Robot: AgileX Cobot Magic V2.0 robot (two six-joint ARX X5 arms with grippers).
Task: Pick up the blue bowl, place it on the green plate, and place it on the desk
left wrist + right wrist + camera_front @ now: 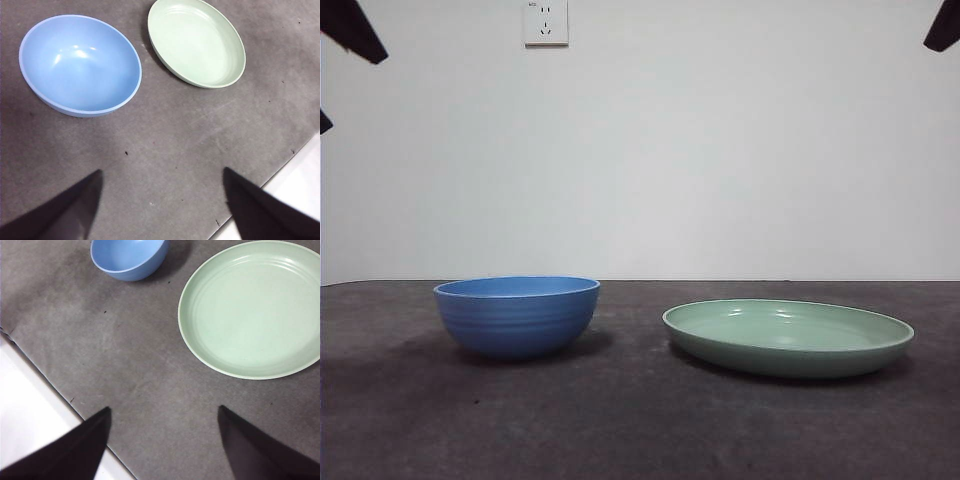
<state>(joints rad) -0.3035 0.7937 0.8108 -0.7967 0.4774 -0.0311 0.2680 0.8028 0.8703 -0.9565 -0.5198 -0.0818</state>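
Observation:
The blue bowl (517,316) stands upright and empty on the desk (640,430), left of centre. The green plate (788,336) lies flat on the desk to its right, apart from the bowl, with nothing on it. My left gripper (160,175) is open and empty, high above the desk, with the bowl (80,64) and plate (196,41) both in its view. My right gripper (164,412) is open and empty, also high, with the plate (252,307) and the bowl (129,257) in its view. In the front view both arms show only as black tips at the top corners.
A white wall with a power socket (546,22) stands behind the desk. The desk's edge and the pale floor beyond show in the left wrist view (300,185) and in the right wrist view (30,405).

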